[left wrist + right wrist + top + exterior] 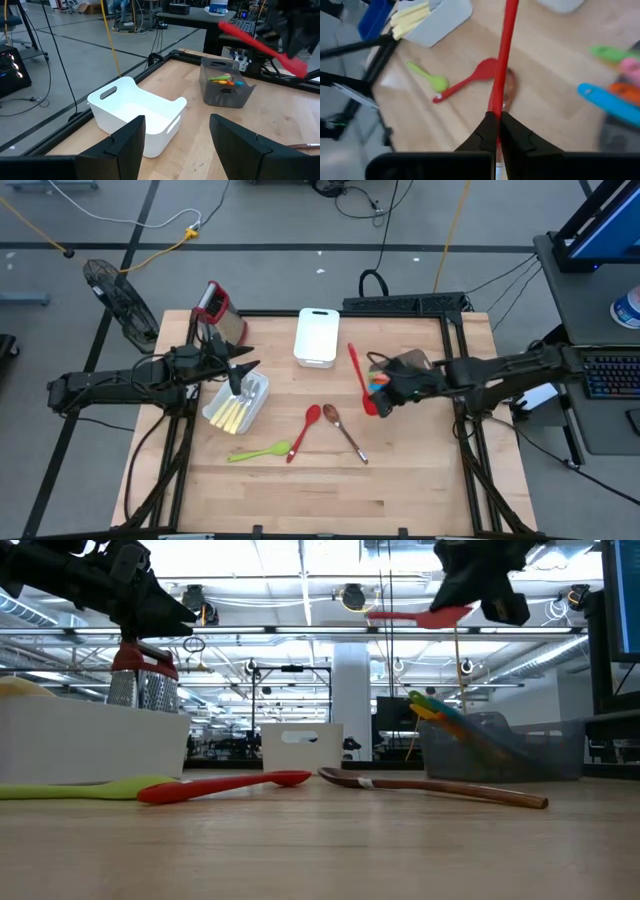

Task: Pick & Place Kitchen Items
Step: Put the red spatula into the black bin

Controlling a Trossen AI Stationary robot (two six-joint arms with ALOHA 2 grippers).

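Right gripper (378, 398), clamped on a long red spatula (356, 370), hovers above the grey bin (384, 370); left gripper (240, 372), fingers apart, waits farther off over a white tray (222, 416).

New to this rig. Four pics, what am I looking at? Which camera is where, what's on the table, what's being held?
It is a two-arm robot at a wooden table. One picture looks straight down, one looks level across the tabletop, and one comes from each wrist.

The right end effector is shut on a red spatula, held in the air above a grey bin that holds colourful utensils. The left end effector is open and empty, over a white bin of yellow-handled cutlery.

Loose on the table: a green spoon, a red spoon and a brown spoon. At the back are an empty white bin and a grater.
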